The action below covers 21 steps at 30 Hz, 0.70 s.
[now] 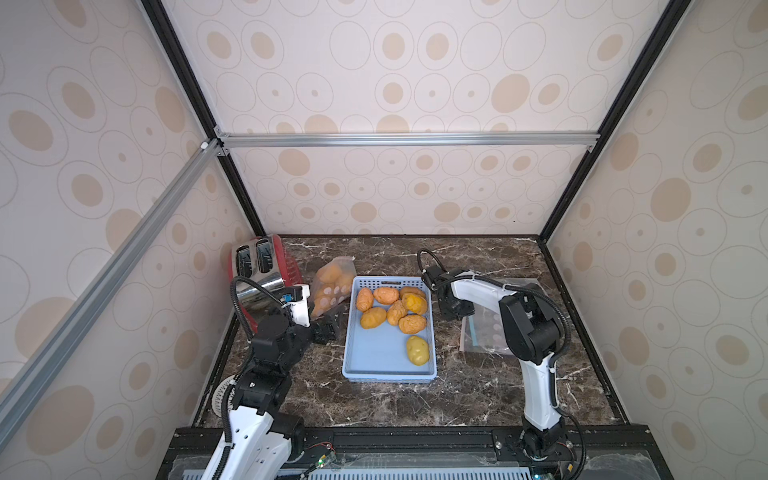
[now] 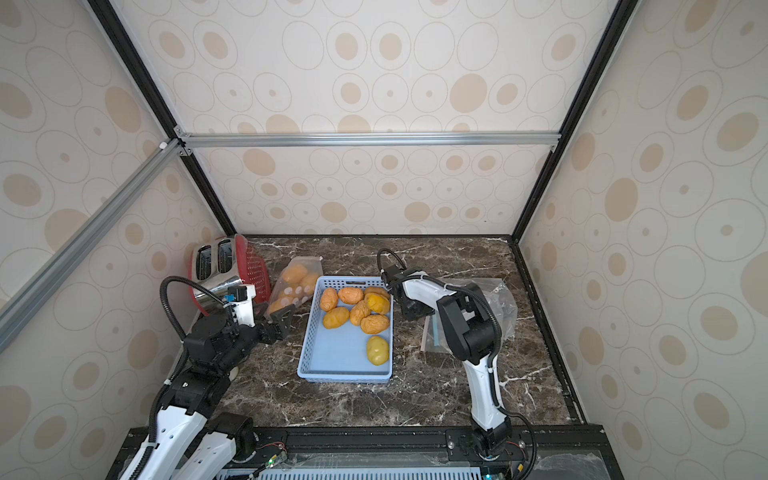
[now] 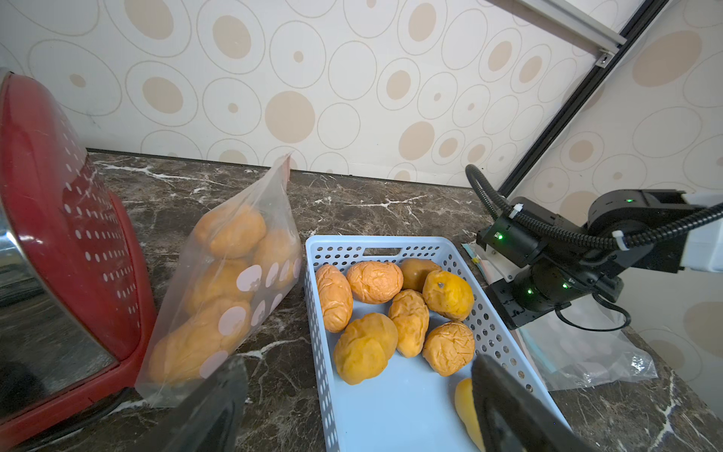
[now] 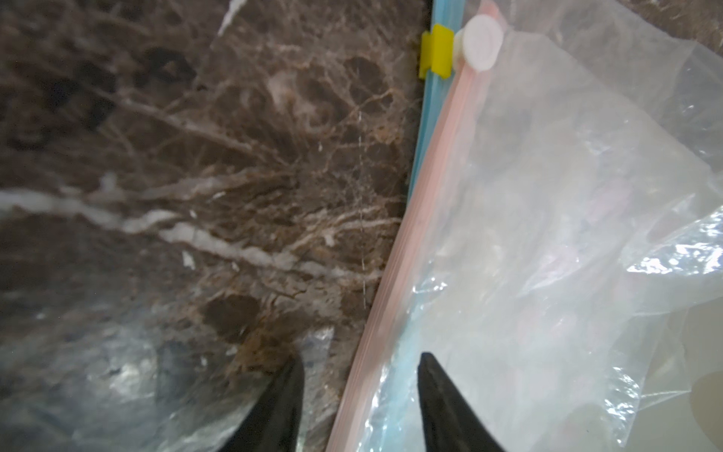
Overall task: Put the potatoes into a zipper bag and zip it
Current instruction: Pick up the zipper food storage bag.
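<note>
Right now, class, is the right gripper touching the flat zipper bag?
Cannot tell. In the right wrist view the right gripper straddles the pink edge of the flat zipper bag; its height over it is unclear.

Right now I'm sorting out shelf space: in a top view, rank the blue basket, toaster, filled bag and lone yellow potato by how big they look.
Largest to smallest:
1. blue basket
2. toaster, though the left arm hides part of it
3. filled bag
4. yellow potato

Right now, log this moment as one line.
left gripper: open, beside filled potato bag | right gripper: open, astride zip edge of empty zipper bag | potatoes: eight in blue basket
</note>
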Motion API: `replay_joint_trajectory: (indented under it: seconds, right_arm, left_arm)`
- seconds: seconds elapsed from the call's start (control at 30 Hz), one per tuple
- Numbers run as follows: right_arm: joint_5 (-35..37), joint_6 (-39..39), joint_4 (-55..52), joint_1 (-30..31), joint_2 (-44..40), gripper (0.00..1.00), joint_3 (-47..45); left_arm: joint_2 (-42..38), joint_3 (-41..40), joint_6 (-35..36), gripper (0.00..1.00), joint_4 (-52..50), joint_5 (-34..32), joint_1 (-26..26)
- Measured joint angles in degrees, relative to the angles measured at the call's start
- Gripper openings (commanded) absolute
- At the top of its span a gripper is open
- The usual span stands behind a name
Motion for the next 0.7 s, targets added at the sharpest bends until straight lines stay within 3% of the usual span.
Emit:
replay_joint_trajectory:
  seconds: [0.4,0.7]
  right_arm:
    - [2.62,0.76,2.99,-1.11,-0.5,0.29,-2.84]
    - [1.79,1.64,6.69,-2.91,-2.34,0.04,-6.62]
  left_arm:
    - [-0.02,0.0,0.02,0.89,0.0,-0.15,0.0]
    - [-0.04,0.0,0.0,0.89,0.0,-0.2,0.0]
